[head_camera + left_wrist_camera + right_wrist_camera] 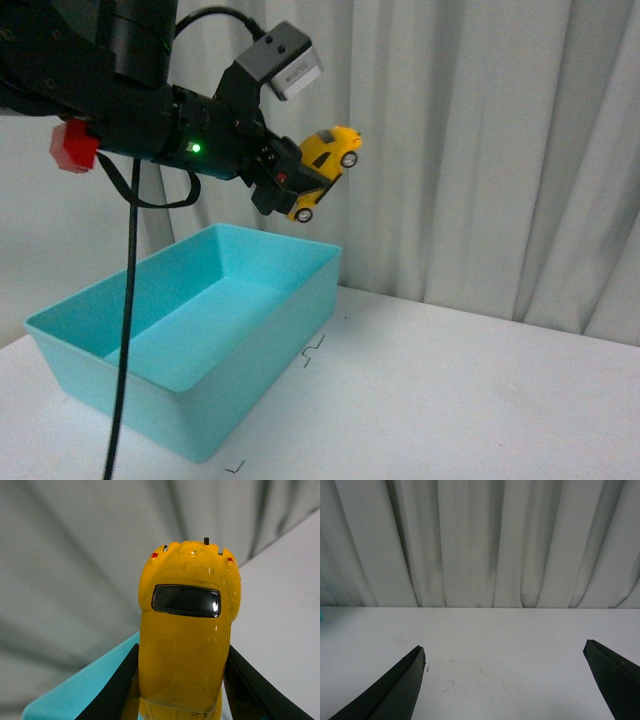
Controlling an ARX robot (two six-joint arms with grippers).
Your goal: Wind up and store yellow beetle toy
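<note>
The yellow beetle toy (325, 168) hangs in the air, tilted nose-up, above the far right corner of the turquoise bin (150, 385). My left gripper (300, 180) is shut on it, black fingers pressing both sides of its body. In the left wrist view the glossy yellow toy (186, 645) fills the middle, dark window and red tail lights showing, clamped between the two black fingers (117, 690). My right gripper (505, 652) is open over bare white table, nothing between its fingers (395, 690); it does not show in the front view.
The open, empty turquoise bin sits on the white table (450, 400) at the left. A grey-white curtain (480, 140) hangs along the back. Small black marks (314, 350) lie on the table beside the bin. A black cable (125, 330) hangs down in front of the bin.
</note>
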